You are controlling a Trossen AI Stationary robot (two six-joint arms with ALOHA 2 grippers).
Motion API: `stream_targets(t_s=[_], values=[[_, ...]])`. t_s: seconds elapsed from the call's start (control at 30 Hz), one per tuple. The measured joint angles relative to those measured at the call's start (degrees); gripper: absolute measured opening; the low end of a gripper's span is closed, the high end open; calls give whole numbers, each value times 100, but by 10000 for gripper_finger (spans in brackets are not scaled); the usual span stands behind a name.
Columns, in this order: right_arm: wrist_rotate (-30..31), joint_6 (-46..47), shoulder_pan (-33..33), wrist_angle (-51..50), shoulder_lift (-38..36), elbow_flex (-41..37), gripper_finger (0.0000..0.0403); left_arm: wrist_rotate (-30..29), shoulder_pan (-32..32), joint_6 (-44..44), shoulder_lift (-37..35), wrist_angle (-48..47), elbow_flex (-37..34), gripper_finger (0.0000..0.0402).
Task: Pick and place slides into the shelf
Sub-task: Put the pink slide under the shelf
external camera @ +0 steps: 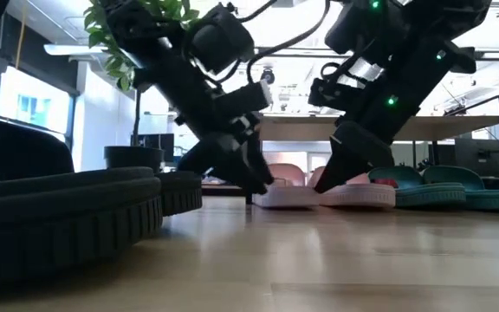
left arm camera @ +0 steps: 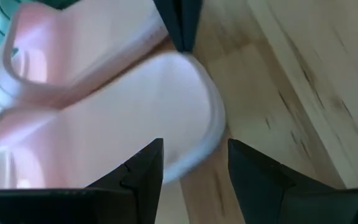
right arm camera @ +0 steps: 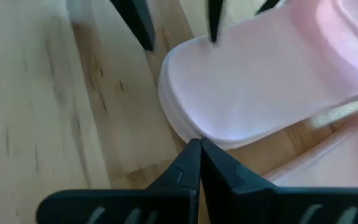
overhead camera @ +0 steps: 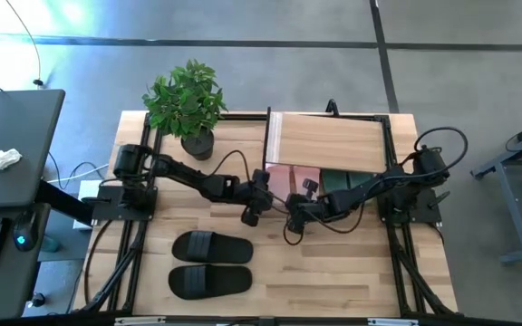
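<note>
- High view: The shelf (overhead camera: 329,140) sits at the far edge of the table (overhead camera: 333,272), near the right far corner. Two pink slides (overhead camera: 284,179) and green slides (overhead camera: 338,181) lie under its near edge, partly hidden. Two black slides (overhead camera: 211,263) lie side by side near the table's near edge, left of the middle. A potted plant (overhead camera: 188,104) stands by the far edge, left of the shelf. The left gripper (overhead camera: 252,210) and the right gripper (overhead camera: 294,217) meet in the middle of the table, just in front of the pink slides.
- Low view: Both arms lean down to the pink slides (external camera: 319,192), which rest flat on the table under the shelf. The green slides (external camera: 457,192) lie beside them. A black slide (external camera: 59,217) fills the near left side.
- Left wrist view: The left gripper (left arm camera: 194,165) has its jaws apart, just over the end of a pink slide (left arm camera: 123,118). It holds nothing.
- Right wrist view: The right gripper (right arm camera: 199,158) has its jaws pressed together, with its tip right at the rim of a pink slide (right arm camera: 253,87). I cannot tell if it touches. Nothing is between the jaws.
</note>
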Motion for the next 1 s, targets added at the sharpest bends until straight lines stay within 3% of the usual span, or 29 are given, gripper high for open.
stream_targets(t_s=[0.3,0.6,0.87,1.0], values=[[-51,-183,-32,165,2,3,0,11,44,195,443,-448,631,163],[-74,-310,-31,182,1,5,0,-140,218,325,491,-655,744,163],[127,32,293,-966,-755,12,0,-121,214,357,485,-818,744,163],[-110,426,581,-1495,-1152,12,0,-146,219,457,480,-833,744,163]])
